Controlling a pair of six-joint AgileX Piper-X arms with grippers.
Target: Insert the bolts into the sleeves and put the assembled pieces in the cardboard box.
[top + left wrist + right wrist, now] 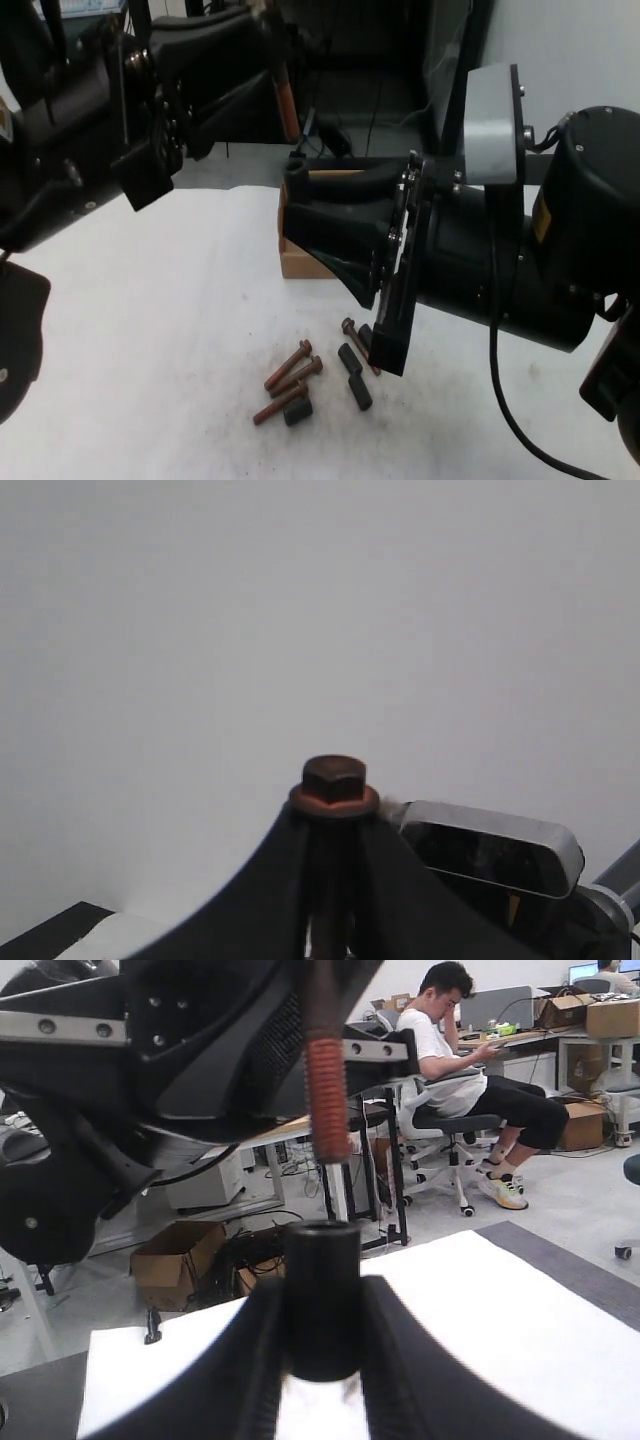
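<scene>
Right wrist view: the right tool (322, 1325) is closed on a black sleeve (322, 1260), held upright with its open bore facing up, seemingly so that a shank can drop straight in; just above it, not touching, hangs the threaded end of a bolt (327, 1090), pointing down and roughly in line with that bore; in the left wrist view the left tool (333, 830) is clamped on this bolt's shank right under the hexagonal head, which leaves the whole thread free to enter; the step in hand looks like the insertion itself, with bolt and sleeve not yet mated; in the high view the cardboard box (300, 265) sits partly hidden behind the right arm, close by, so a finished piece would have a short way to go; nearer the camera, loose bolts (292, 366) and loose sleeves (359, 392) lie scattered together on the white surface (150, 330), waiting for pairing.
</scene>
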